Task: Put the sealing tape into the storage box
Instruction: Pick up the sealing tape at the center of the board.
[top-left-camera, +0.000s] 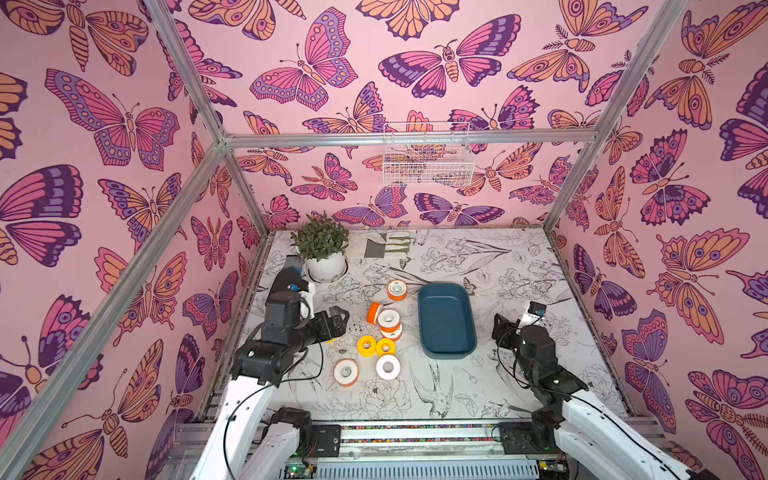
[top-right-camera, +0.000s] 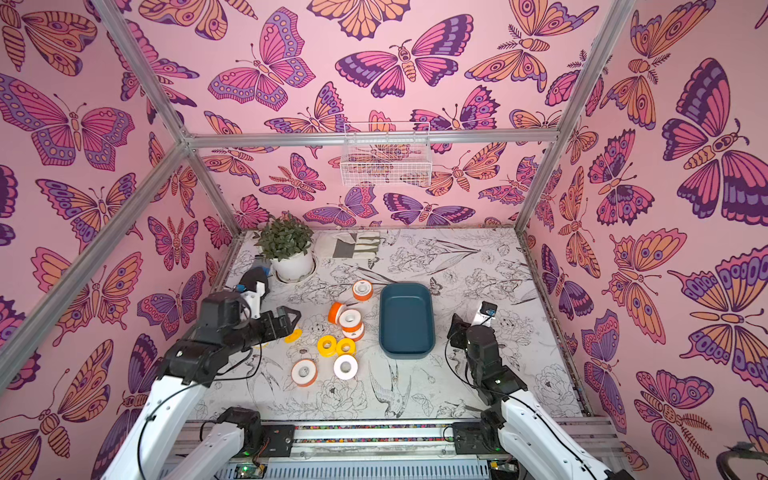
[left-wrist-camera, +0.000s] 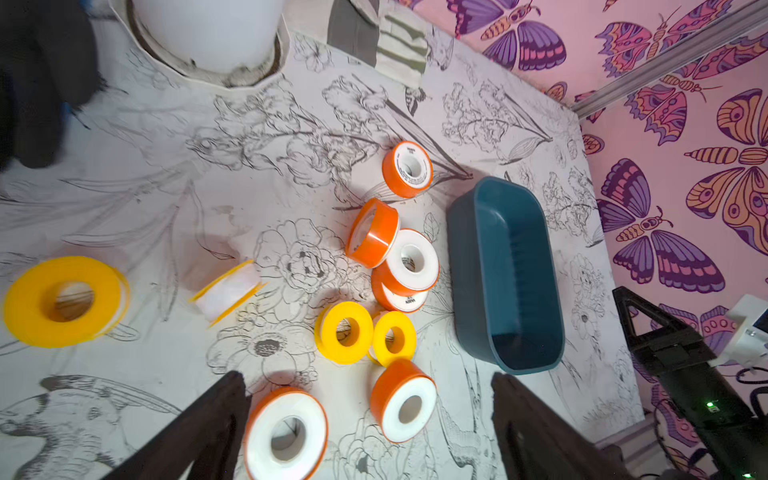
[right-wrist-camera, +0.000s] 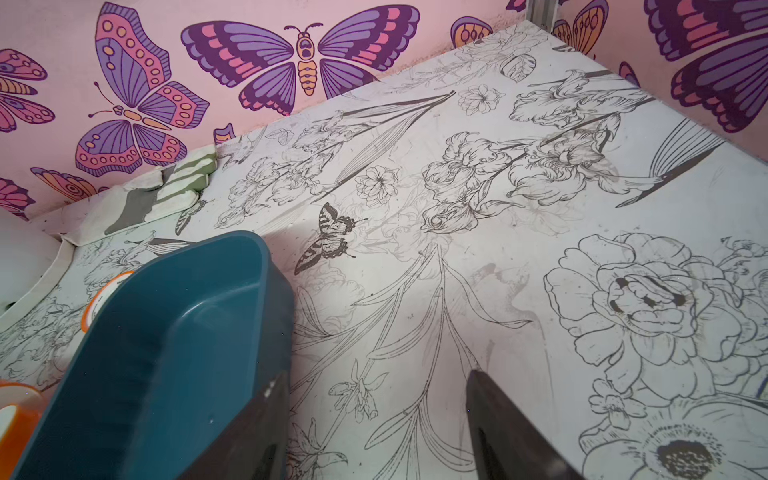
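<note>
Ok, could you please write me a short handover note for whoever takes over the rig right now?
Left gripper: open, empty, above the edge of the roll cluster.
Right gripper: open, empty, close beside the storage box.
Sealing tape: every roll in view is on the table, clustered on the left arm's side of the box, a few resting on one another.
Done: nothing yet; the box is empty.
Left: move all rolls into the box.
</note>
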